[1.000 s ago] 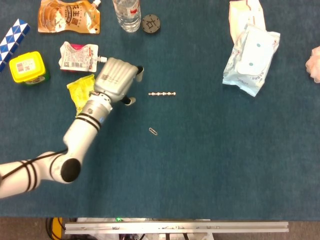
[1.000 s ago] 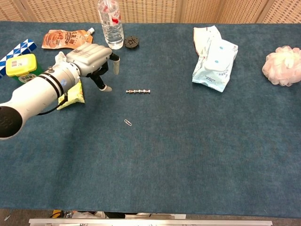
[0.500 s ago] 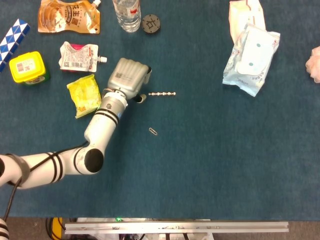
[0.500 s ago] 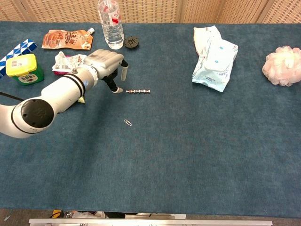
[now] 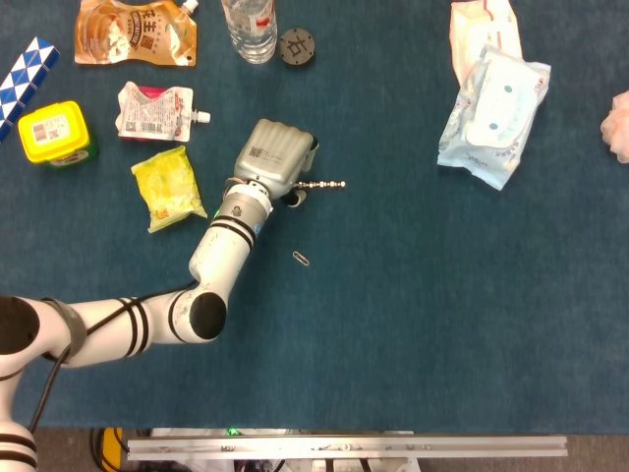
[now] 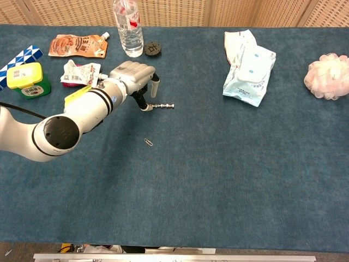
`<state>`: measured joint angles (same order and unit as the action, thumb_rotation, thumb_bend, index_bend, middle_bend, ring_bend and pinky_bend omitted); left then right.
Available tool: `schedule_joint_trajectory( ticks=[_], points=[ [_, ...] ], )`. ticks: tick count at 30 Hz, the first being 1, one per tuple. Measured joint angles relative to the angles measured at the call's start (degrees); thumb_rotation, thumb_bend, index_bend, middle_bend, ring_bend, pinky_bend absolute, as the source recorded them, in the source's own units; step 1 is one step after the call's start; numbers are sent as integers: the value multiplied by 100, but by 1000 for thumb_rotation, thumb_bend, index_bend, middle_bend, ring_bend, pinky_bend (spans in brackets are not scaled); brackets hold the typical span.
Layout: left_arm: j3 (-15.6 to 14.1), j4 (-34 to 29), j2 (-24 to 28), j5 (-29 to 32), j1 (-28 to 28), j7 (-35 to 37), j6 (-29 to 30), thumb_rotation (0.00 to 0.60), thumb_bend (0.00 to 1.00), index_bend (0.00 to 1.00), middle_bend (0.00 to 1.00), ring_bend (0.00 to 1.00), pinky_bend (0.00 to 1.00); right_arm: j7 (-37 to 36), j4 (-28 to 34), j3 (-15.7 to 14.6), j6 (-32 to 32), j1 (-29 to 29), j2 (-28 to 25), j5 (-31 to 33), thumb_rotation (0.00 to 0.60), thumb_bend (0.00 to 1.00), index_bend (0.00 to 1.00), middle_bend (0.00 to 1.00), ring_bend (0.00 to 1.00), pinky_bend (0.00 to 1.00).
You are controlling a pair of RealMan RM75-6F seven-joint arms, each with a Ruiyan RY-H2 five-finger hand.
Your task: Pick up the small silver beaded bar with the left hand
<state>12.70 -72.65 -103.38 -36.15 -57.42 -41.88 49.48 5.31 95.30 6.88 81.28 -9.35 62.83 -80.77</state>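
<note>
The small silver beaded bar (image 5: 327,184) lies flat on the blue cloth, left of centre; in the chest view the bar (image 6: 164,106) shows its right part. My left hand (image 5: 276,157) hovers over the bar's left end and hides it in the head view. In the chest view the left hand (image 6: 132,74) has its thumb tip down at the bar's left end, while another finger stands raised above and behind it. The fingers are apart and the bar rests on the table. My right hand is not in either view.
A paper clip (image 5: 302,259) lies just in front of the bar. Behind my hand stand a water bottle (image 5: 250,25) and a black cap (image 5: 296,46). A yellow packet (image 5: 169,187) and white pouch (image 5: 155,108) lie to the left. Wet-wipe packs (image 5: 496,103) sit far right.
My left hand has moved right across the cloth, from beside the yellow packet to the bar's left end, now covering that end. The bar has not moved.
</note>
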Motion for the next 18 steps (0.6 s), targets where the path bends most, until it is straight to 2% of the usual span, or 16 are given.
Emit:
schedule_joint_trajectory(
  ticks=[14, 18],
  points=[
    [-20, 378, -338, 330, -231, -169, 45, 600, 199, 521, 920, 952, 1000, -92, -6, -10, 94, 104, -72, 21, 600, 189, 159, 325, 297, 324],
    [-27, 433, -349, 378, -243, -158, 19, 600, 245, 533, 921, 952, 1000, -111, -23, -4, 88, 106, -73, 25, 600, 189, 159, 325, 298, 324]
  ],
)
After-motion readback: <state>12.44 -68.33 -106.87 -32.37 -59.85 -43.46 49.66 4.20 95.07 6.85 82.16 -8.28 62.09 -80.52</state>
